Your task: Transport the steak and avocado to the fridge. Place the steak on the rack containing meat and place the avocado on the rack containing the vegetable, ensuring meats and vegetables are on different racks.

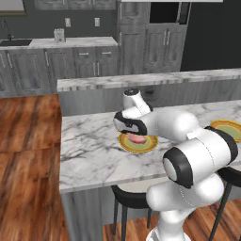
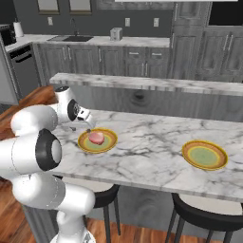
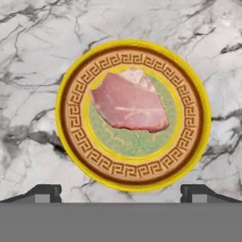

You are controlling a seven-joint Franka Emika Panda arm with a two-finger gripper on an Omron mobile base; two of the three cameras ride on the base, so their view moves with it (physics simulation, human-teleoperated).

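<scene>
1. The white arm's two-finger gripper (image 3: 121, 193) hangs over the near plate, pointing down. Its dark fingertips (image 3: 45, 193) stand wide apart with nothing between them, so the jaws are open and empty. I judge this a line-up for a straight-down grasp.
2. The steak (image 3: 130, 101) — a flat, irregular pink slab with paler patches — lies on the middle of a round plate with a yellow rim, brown patterned band and green centre (image 3: 75, 142), on the white-and-grey marbled island counter (image 3: 28, 61). It is untouched, so the carrying has not begun.
3. From the left base camera the arm covers part of the steak (image 1: 137, 139); how high the fingers stand above it is hard to judge.
4. To the right on the counter lies a second, similar yellow-rimmed plate (image 2: 205, 155), bare in the right base view.
5. Farther off a raised marble ledge (image 2: 142, 83) blocks the floor behind, then dark grey cupboards (image 2: 85, 57).
</scene>
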